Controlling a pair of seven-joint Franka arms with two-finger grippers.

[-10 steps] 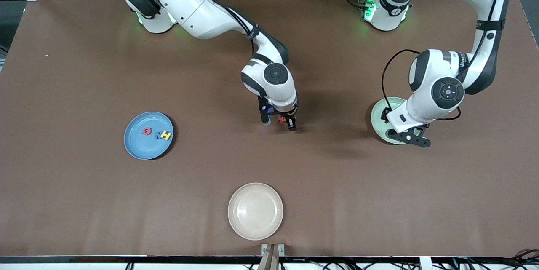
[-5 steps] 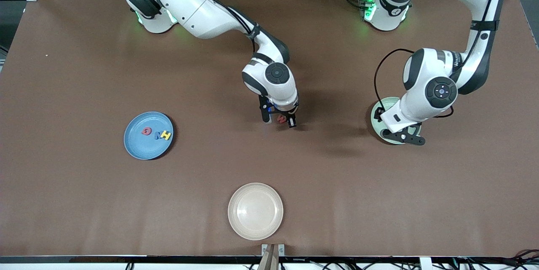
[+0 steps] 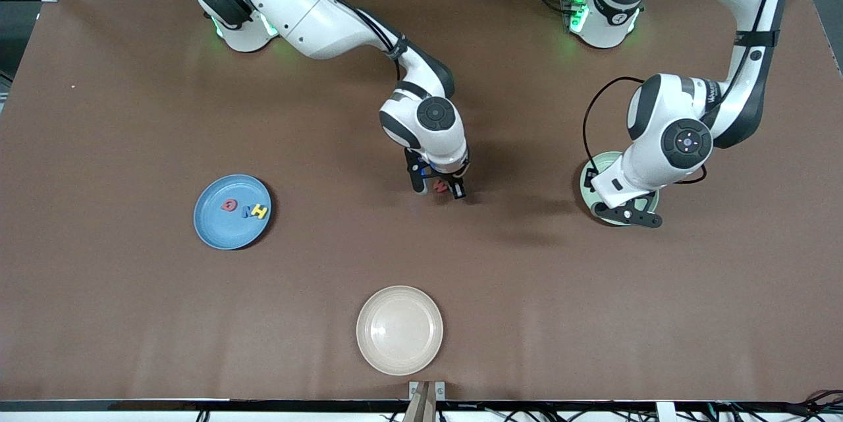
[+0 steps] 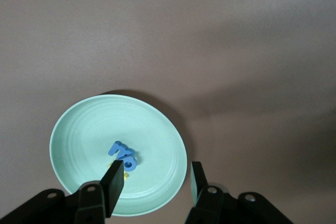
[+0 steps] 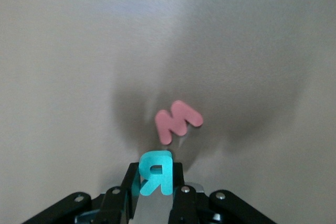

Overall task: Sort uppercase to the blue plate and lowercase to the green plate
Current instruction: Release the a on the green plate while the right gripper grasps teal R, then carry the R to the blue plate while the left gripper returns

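Since a second ago, my right gripper [image 5: 155, 190] has closed on the teal letter [image 5: 155, 178], an R by its shape in the right wrist view. My left gripper [image 4: 156, 183] has drifted a little over the green plate [image 4: 157, 129]; its fingers stand apart, holding nothing. The red w [image 5: 177, 120] lies on the table beneath my right gripper. Blue lowercase letters [image 4: 123, 155] rest in the green plate. The blue plate [image 3: 211, 228] holds the red Q [image 3: 228, 205], blue W [image 3: 245, 212] and yellow H [image 3: 260, 211]. Judgement: foam letters are light, soft and compressible; pinch across a flat stroke, gently.
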